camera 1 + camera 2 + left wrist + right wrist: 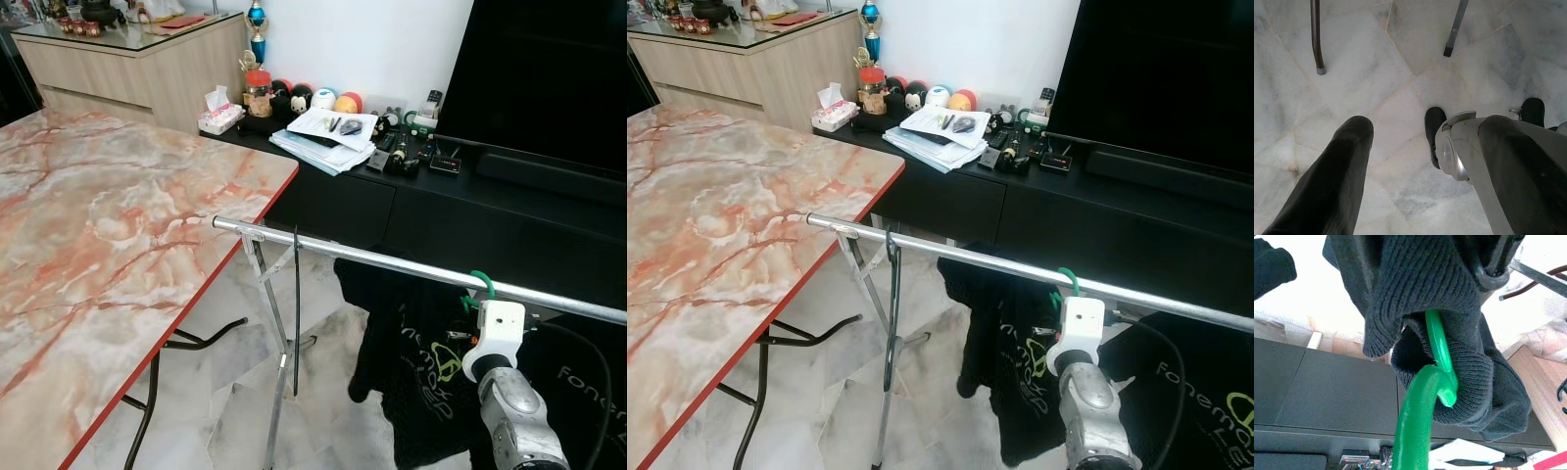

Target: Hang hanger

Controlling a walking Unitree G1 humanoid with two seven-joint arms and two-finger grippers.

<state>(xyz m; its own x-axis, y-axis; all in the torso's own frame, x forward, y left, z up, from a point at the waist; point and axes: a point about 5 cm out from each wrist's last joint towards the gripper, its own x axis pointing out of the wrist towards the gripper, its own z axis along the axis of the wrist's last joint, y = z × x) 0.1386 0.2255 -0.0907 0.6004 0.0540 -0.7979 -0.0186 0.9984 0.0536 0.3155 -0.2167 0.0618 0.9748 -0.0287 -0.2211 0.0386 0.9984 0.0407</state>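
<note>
I see a marble-patterned table [98, 245] on my left, and papers [328, 132] and a tissue box [219, 113] on the black cabinet [411, 211] ahead.

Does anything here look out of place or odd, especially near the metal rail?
Nothing looks spilled or broken. The green hanger is hooked over the metal rail with a black garment on it. One thing is slightly odd: in the right wrist view the garment's collar bunches around the hanger's neck.

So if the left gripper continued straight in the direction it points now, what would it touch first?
Most likely the marble floor. The left gripper points down at it with open fingers, and nothing lies between. A black foot sits just beside that line, though depth is hard to judge.
</note>
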